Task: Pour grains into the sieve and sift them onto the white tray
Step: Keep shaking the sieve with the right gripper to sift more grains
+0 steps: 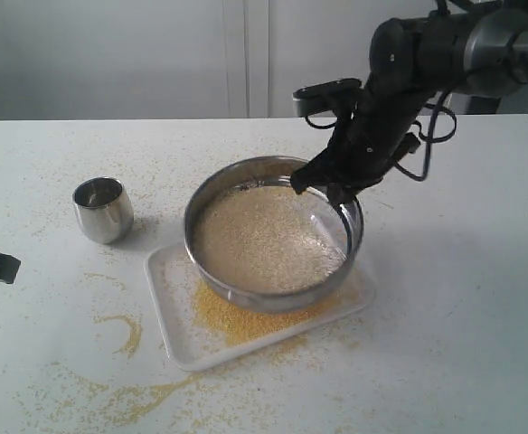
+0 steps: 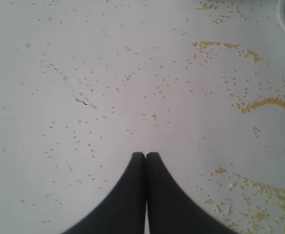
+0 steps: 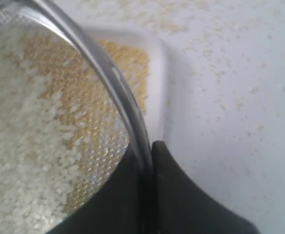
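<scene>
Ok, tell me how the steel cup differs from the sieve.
The sieve is wide and shallow, the steel cup small and rounded. The sieve holds grains; the cup looks empty. The right gripper clamps the sieve's rim over the white tray; the cup stands free on the table. Both are round, shiny steel.

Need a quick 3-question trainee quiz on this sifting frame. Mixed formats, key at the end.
1. True or false: the left gripper holds the steel cup.
2. Multiple choice: the right gripper has its fingers shut on A) the rim of the sieve, B) the white tray, C) nothing.
3. Short answer: what lies on the white tray below the sieve?

Key
1. False. It is shut on nothing, over the table; the cup stands upright by itself beside the sieve.
2. A.
3. Yellow meal.
</scene>
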Robot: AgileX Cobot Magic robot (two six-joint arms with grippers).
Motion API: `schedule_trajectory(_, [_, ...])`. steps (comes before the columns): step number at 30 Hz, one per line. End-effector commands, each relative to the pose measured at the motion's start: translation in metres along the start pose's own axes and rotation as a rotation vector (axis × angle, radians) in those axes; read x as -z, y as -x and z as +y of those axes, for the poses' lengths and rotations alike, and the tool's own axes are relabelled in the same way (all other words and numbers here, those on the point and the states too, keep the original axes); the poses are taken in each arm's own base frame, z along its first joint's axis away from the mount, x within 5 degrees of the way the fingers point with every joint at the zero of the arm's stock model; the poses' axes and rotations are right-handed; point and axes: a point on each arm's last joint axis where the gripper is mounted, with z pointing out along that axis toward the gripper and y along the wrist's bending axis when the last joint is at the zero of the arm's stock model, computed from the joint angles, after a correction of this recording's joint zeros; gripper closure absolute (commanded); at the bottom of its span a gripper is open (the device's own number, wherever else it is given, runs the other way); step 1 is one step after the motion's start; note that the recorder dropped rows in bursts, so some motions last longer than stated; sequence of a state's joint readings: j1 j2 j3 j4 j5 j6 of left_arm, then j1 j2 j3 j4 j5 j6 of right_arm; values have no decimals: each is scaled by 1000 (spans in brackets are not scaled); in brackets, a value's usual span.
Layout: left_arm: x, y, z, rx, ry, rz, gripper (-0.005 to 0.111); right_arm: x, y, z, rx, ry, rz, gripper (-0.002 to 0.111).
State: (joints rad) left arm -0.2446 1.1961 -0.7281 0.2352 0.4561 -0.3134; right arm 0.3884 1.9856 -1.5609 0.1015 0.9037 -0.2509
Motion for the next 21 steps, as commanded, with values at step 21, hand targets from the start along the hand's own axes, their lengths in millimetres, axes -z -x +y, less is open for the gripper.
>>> schedule_trajectory(21, [1,-2,1,-1,5,3,107,16,6,4,-298,-58,-98,108])
